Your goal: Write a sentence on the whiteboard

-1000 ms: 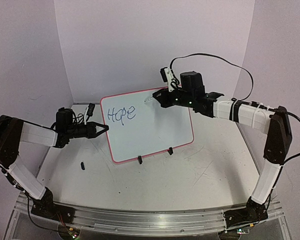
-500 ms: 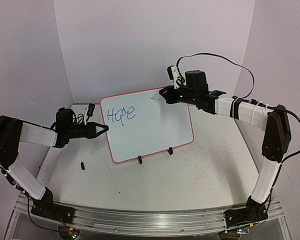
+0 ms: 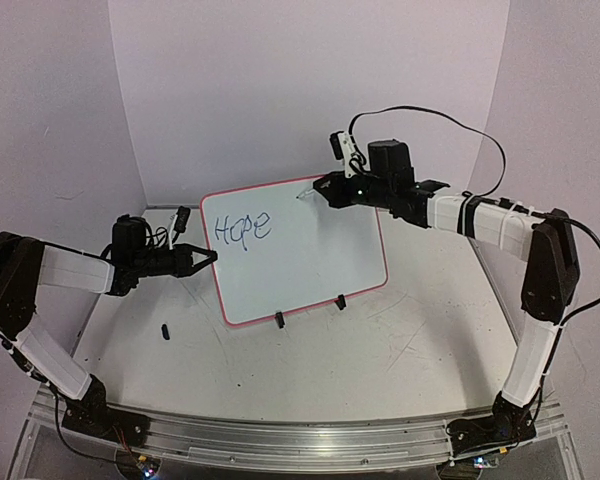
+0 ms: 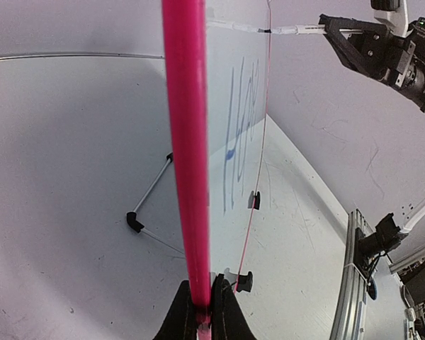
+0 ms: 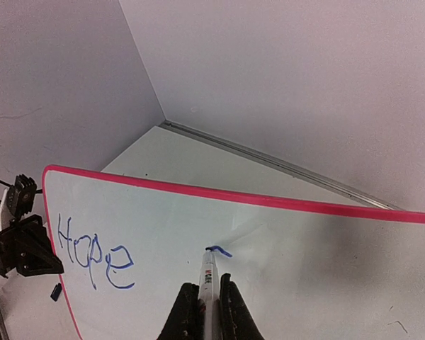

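White scratched desk (image 3: 400, 350) carries everything.

Small rectangular glossy whiteboard (image 3: 300, 265), rounded corners, thin red-pink rim: stands about desk centre in the top view. It leans back and is propped on two small black clip feet (image 3: 279, 320) at its 6 o'clock edge.

Left gripper (image 3: 208, 258): at the board's 9 o'clock edge, clenched on the rim. In the left wrist view the rim runs straight up out of the closed fingertips (image 4: 183, 320).

Right gripper (image 3: 325, 190): near the board's 1 o'clock corner, clenched around a slim white marker (image 5: 208, 276). The marker tip touches the board face just under the 12 o'clock edge.

Thin blue handwritten lettering (image 3: 242, 229): one word, "Hope", in the board's 10 o'clock area.

Short blue stroke (image 5: 218, 250): sits at the marker tip, toward 3 o'clock from "Hope" and apart from it, at roughly the same line height.

Small dark object (image 3: 166, 330): lies on the desk at 8 o'clock from the board, apart from it. Too small to identify.
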`<move>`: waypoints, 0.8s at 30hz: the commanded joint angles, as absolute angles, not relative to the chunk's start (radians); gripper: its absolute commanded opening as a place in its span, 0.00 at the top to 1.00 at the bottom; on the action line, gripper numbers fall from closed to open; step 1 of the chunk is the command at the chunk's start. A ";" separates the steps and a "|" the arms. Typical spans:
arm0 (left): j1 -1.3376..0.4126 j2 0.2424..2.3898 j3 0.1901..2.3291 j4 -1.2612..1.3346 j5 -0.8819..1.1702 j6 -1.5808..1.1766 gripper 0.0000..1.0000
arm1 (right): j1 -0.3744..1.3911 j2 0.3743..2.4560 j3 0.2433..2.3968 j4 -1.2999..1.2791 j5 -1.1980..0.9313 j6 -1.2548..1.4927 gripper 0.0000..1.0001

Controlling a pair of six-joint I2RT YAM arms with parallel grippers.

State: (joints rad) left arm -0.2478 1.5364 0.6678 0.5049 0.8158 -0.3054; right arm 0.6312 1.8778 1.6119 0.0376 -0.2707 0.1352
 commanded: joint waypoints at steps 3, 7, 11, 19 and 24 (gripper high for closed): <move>-0.249 1.542 0.694 0.469 0.663 -0.242 1.00 | 0.644 1.860 1.565 0.051 -0.307 0.144 1.00; -0.249 1.547 0.697 0.468 0.665 -0.244 1.00 | 0.646 1.834 1.504 0.046 -0.313 0.145 1.00; -0.249 1.552 0.702 0.466 0.668 -0.247 1.00 | 0.649 1.796 1.442 0.046 -0.309 0.153 1.00; -0.250 1.551 0.703 0.465 0.670 -0.248 1.00 | 0.667 1.753 1.419 0.052 -0.328 0.161 1.00; -0.249 1.549 0.703 0.463 0.670 -0.250 1.00 | 0.666 1.734 1.483 0.099 -0.352 0.181 1.00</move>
State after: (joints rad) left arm -0.2478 1.5364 0.6678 0.5045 0.8097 -0.3054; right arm 0.6624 1.7981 1.4117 0.0349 -0.3321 0.1589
